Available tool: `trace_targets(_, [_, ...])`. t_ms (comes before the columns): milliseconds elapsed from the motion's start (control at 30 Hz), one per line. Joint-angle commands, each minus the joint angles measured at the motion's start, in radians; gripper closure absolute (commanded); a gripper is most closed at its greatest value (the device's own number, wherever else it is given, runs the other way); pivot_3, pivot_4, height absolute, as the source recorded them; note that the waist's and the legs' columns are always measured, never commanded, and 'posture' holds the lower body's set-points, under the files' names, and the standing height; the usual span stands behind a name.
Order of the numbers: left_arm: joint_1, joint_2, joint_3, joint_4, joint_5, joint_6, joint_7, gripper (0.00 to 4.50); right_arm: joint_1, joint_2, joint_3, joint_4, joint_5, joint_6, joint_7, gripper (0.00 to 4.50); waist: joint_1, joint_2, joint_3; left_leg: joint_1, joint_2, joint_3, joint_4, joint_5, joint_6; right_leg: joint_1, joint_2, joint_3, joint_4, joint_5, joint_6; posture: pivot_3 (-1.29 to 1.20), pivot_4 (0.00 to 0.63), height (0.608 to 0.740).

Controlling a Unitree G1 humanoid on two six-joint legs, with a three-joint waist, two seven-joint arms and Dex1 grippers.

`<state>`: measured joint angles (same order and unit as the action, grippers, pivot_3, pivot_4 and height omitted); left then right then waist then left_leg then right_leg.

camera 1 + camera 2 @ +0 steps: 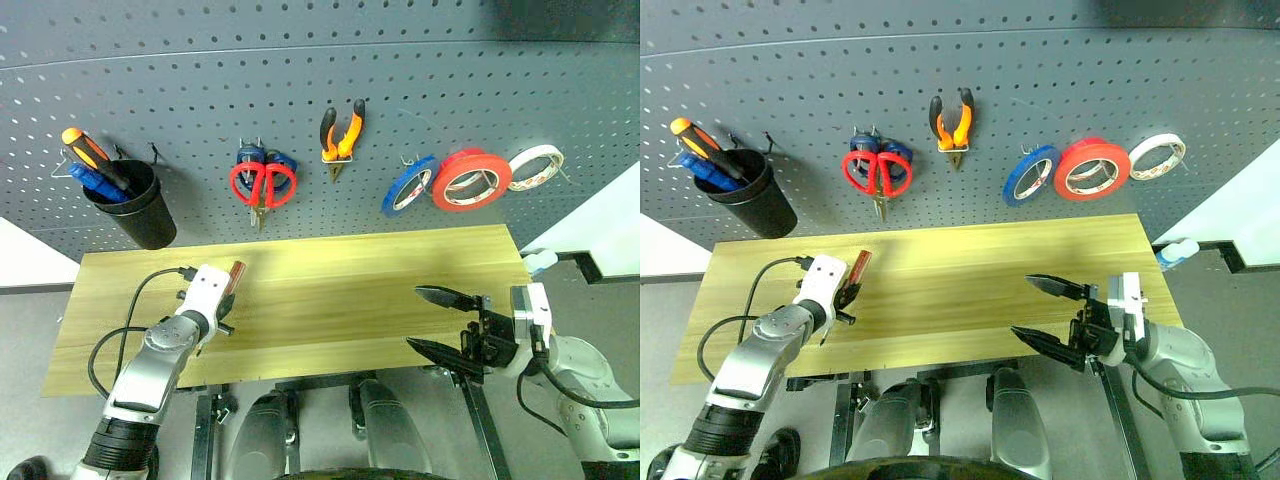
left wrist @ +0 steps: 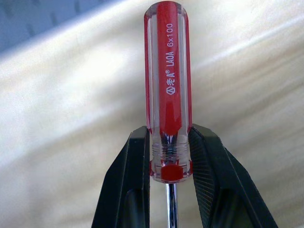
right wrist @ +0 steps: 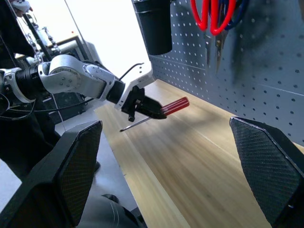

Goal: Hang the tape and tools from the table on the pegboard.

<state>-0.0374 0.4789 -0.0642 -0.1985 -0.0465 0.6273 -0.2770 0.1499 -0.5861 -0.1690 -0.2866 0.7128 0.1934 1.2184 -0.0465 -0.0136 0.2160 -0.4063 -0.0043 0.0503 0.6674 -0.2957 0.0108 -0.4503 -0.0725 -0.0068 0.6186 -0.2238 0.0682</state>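
Above the table (image 1: 400,290), left gripper (image 1: 228,296) clamps the screwdriver (image 2: 168,95); right gripper (image 1: 440,320) gapes.

The left gripper (image 2: 170,178) is closed on the screwdriver (image 2: 167,90), its two black fingers (image 2: 130,190) clamping the lower end of the handle from either side. The handle is clear plastic with a red core and white lettering. A bare metal shaft runs down between the fingers. Behind lies the light wooden table (image 2: 71,118).
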Motion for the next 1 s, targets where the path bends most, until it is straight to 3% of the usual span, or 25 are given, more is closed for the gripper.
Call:
trace_targets(33, [0.019,0.034,-0.011,-0.028,0.055,-0.124,-0.014,3.68,-0.022,0.009,0.004,0.013,0.005,-0.012,0.013,0.00,0.001,-0.001,-0.011,0.000,0.000,0.000,0.000,0.000,0.000,0.000,0.000,0.000,0.000,0.000,0.000,-0.18,0.125,0.736])
trace_targets(400, [0.036,0.077,-0.019,-0.014,0.160,-0.456,-0.033,3.68,-0.103,0.040,0.032,0.125,-0.063,-0.111,0.040,0.00,0.000,0.000,-0.062,0.012,-0.001,0.001,0.001,0.000,0.000,0.012,0.001,0.000,0.001,0.000,0.001,-0.18,0.072,0.736])
trace_targets(800, [0.004,0.043,0.037,-0.027,0.208,-0.670,0.028,3.68,-0.211,0.052,0.040,0.241,-0.097,-0.157,0.063,0.00,-0.001,0.001,-0.121,0.023,0.000,0.001,0.001,0.000,0.000,0.022,0.006,0.001,0.002,0.001,0.001,-0.16,0.002,0.736])
trace_targets(1000, [-0.014,0.025,0.074,-0.036,0.222,-0.714,0.064,3.68,-0.276,0.061,0.047,0.265,-0.110,-0.148,0.053,0.00,-0.002,0.002,-0.139,0.033,0.002,0.003,0.001,0.000,0.000,0.031,0.009,0.001,0.002,0.001,0.002,-0.15,0.000,0.736])
